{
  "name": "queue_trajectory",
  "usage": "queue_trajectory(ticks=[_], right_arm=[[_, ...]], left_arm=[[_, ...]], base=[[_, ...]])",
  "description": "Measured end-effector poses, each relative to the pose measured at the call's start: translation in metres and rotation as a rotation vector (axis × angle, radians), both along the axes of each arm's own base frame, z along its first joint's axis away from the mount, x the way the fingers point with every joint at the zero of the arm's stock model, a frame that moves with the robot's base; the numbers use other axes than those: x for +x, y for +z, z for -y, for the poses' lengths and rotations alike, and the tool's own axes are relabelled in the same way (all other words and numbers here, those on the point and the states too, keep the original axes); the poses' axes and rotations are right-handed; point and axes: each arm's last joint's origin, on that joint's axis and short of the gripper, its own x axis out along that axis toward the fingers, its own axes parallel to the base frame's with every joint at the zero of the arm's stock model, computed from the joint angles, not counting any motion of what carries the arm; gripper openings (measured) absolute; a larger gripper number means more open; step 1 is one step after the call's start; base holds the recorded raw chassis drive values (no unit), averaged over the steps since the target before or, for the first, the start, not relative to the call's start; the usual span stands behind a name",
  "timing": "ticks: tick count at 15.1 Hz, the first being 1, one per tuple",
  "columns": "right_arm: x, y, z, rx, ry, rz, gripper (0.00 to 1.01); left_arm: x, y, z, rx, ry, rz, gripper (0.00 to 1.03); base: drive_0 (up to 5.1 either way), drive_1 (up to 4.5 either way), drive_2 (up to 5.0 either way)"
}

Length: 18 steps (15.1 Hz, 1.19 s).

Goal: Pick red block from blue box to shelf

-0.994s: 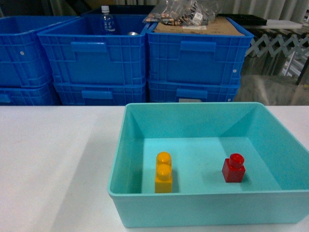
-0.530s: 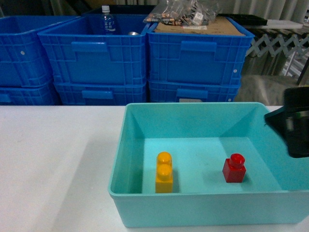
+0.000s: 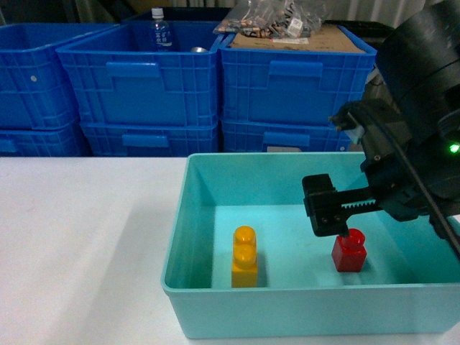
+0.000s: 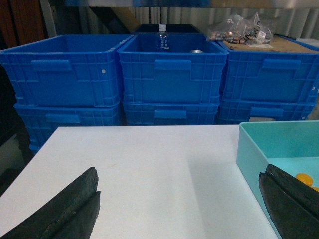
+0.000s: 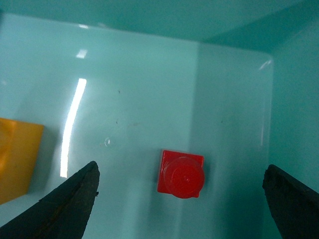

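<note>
The red block (image 3: 349,251) stands stud-up on the floor of the blue box (image 3: 287,310), towards its right side. My right gripper (image 3: 352,215) hangs just above it, open. From the right wrist, the red block (image 5: 181,174) lies between the two wide-apart fingers of the right gripper (image 5: 180,170), touching neither. My left gripper (image 4: 178,174) is open over bare white table, left of the blue box (image 4: 247,154); it does not show in the head view. The shelf is out of view.
A yellow two-stud block (image 3: 244,256) stands in the box's left half. Stacked dark blue crates (image 3: 287,86) line the far side behind the white table (image 3: 79,237), holding a bottle (image 3: 159,30) and a bag of parts (image 3: 277,18) on cardboard.
My right arm has come in from the right edge and now hangs over the red block. Neither block nor the box has moved.
</note>
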Motion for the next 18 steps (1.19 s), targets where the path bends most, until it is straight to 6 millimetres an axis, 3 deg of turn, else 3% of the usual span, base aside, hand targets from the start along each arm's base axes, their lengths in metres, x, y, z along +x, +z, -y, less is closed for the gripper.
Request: queue_trajectory(ticks=[5,6,7,10,12,18], right_arm=[[0.018,-0.03,-0.006,0.019,-0.073,-0.076,0.98],[0.02,-0.048,-0.007,0.01,-0.088,-0.115,0.98],[0.022,-0.061,-0.008,-0.007,-0.105,-0.137,0.71],[0.023,-0.061,-0.009,-0.007,-0.107,-0.133,0.4],[0.023,-0.061,-0.01,-0.005,-0.11,-0.132,0.33],[0.018,-0.054,-0.008,0.031,-0.111,-0.067,0.29]], left_arm=[[0.0,0.0,0.0,0.0,0.0,0.0,0.98],[0.0,0.0,0.0,0.0,0.0,0.0,0.98],[0.0,0.0,0.0,0.0,0.0,0.0,0.98],[0.0,0.0,0.0,0.0,0.0,0.0,0.98],[0.0,0.0,0.0,0.0,0.0,0.0,0.98],[0.0,0.0,0.0,0.0,0.0,0.0,0.98]], base=[[0.0,0.0,0.0],[0.0,0.0,0.0],[0.0,0.0,0.0],[0.0,0.0,0.0],[0.0,0.0,0.0],[0.0,0.0,0.0]])
